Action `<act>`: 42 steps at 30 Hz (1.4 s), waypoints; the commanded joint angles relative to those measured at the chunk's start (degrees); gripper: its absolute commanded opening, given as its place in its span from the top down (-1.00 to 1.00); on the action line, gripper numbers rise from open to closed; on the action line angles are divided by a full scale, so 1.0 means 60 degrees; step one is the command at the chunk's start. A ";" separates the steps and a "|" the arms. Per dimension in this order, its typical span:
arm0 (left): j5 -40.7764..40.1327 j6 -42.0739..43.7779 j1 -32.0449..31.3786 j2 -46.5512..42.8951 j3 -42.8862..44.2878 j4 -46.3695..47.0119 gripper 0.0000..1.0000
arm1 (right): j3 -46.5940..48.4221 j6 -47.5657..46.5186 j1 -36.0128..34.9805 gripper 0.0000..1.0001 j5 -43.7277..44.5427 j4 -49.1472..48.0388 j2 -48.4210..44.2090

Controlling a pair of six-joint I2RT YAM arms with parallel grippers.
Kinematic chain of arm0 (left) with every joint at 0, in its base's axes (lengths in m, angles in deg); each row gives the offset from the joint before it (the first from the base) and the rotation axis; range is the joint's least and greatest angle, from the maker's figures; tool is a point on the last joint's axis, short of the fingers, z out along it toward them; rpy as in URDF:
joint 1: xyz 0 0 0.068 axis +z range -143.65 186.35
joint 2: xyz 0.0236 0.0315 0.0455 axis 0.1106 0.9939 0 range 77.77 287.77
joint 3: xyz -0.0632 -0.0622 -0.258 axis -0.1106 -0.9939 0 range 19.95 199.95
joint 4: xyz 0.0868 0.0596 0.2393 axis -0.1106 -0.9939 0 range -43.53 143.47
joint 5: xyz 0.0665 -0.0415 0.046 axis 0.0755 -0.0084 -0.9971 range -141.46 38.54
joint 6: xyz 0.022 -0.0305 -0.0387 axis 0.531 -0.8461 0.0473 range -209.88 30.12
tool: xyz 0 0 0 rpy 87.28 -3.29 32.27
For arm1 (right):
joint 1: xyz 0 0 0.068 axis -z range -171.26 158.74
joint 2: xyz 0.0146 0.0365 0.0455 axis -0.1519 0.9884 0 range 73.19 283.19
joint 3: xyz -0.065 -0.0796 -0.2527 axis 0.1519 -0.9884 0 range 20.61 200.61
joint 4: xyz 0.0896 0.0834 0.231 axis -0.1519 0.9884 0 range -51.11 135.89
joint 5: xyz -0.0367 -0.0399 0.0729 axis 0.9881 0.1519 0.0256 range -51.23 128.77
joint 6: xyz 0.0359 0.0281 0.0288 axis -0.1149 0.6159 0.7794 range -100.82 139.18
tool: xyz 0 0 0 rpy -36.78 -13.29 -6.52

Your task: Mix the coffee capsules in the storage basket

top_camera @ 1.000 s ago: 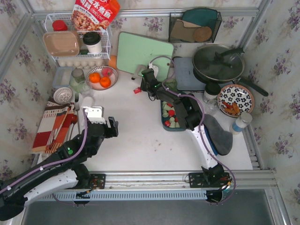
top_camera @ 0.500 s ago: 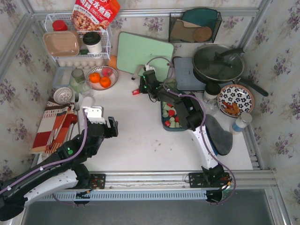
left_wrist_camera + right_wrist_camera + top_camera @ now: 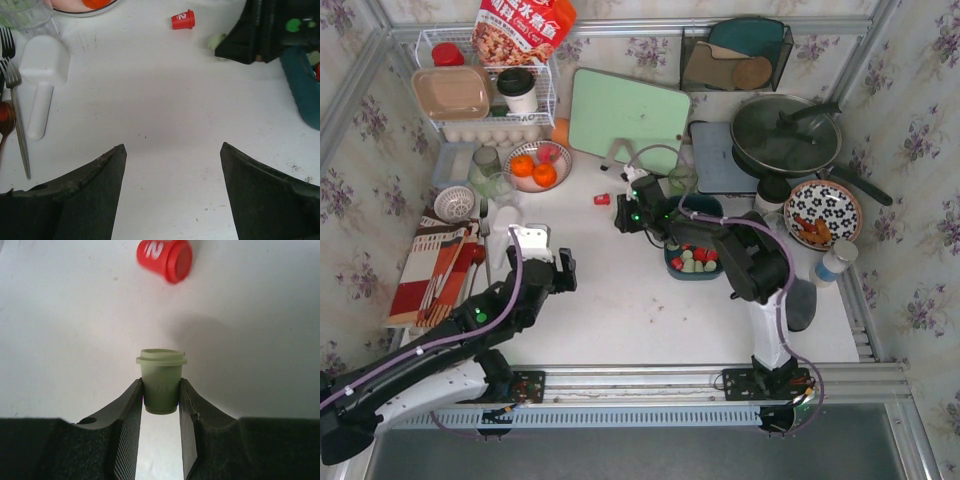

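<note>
Just left of the dark teal storage basket (image 3: 692,276), the right gripper (image 3: 161,386) is clenched on a pale green coffee capsule (image 3: 161,374), squeezing its tapered body. A red capsule (image 3: 167,259) lies on its side on the white table (image 3: 60,330) just beyond. Other red and green capsules (image 3: 692,260) sit inside the basket. The left gripper (image 3: 172,150) hangs well apart over the table, jaws spread and grasping nothing.
</note>
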 commanded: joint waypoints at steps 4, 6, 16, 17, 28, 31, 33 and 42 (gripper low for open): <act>0.0155 -0.0221 0.0016 0.0547 0.0341 0.0160 -0.57 | -0.2382 -0.0230 -0.0042 0.55 0.0531 -0.1182 -0.2517; 0.0247 -0.0299 0.0020 0.0716 0.0372 0.0144 -0.57 | -0.2897 -0.0231 -0.0047 0.54 0.0707 -0.1171 -0.3246; 0.0737 -0.0616 0.0023 0.1691 0.0833 -0.0032 -0.57 | -0.5351 -0.0320 -0.0028 0.55 0.2785 -0.0689 -0.6600; 0.0785 -0.0626 0.0023 0.1795 0.0903 -0.0030 -0.57 | -0.5614 -0.0323 -0.0020 0.55 0.2972 -0.0687 -0.6902; 0.1306 -0.0819 0.0019 0.3091 0.1585 0.0101 -0.57 | -0.7587 -0.0220 0.0613 0.53 0.4967 -0.0676 -0.8693; 0.1372 -0.0844 0.0011 0.3425 0.1850 -0.0039 -0.57 | -0.7679 0.0087 0.0673 0.47 0.5282 -0.0343 -0.8483; 0.1374 -0.0846 0.0017 0.3590 0.1961 -0.0124 -0.57 | -0.7878 0.0247 0.1070 0.43 0.5256 -0.0484 -0.8289; 0.1209 -0.0818 0.0020 0.4298 0.2408 -0.0193 -0.57 | -0.8124 0.1229 0.1695 0.24 0.4129 -0.0648 -0.7837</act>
